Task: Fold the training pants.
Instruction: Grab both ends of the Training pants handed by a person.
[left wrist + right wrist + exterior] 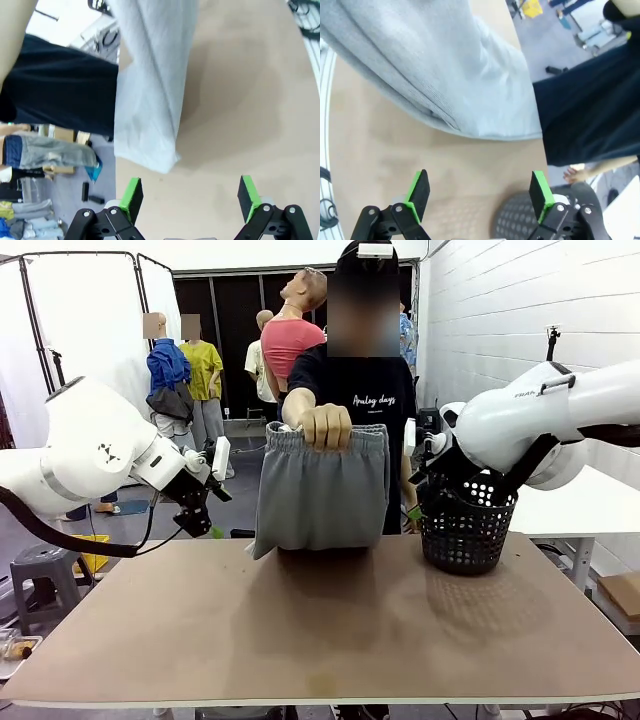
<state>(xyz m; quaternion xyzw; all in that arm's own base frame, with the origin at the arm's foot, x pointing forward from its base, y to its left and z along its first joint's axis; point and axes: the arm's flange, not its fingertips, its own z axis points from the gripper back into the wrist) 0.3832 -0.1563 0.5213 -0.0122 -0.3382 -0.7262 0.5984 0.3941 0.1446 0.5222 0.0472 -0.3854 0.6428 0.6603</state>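
Note:
A person at the far side holds up the grey training pants [322, 490] by the waistband in one hand [326, 426]; the folded-over legs hang above the brown table [320, 630]. My left gripper [212, 525] hangs open to the left of the pants, near the table's far left edge. In the left wrist view the pants [150, 85] hang ahead of the open left gripper [189, 196]. My right gripper [412, 502] sits open on the pants' right side, by the basket. In the right wrist view the cloth [435, 65] drapes above the open right gripper [480, 192].
A black plastic basket [466, 528] stands on the table at the right, just under my right arm. The person's dark shirt [362, 390] is behind the pants. A grey stool [40, 575] stands off the table's left.

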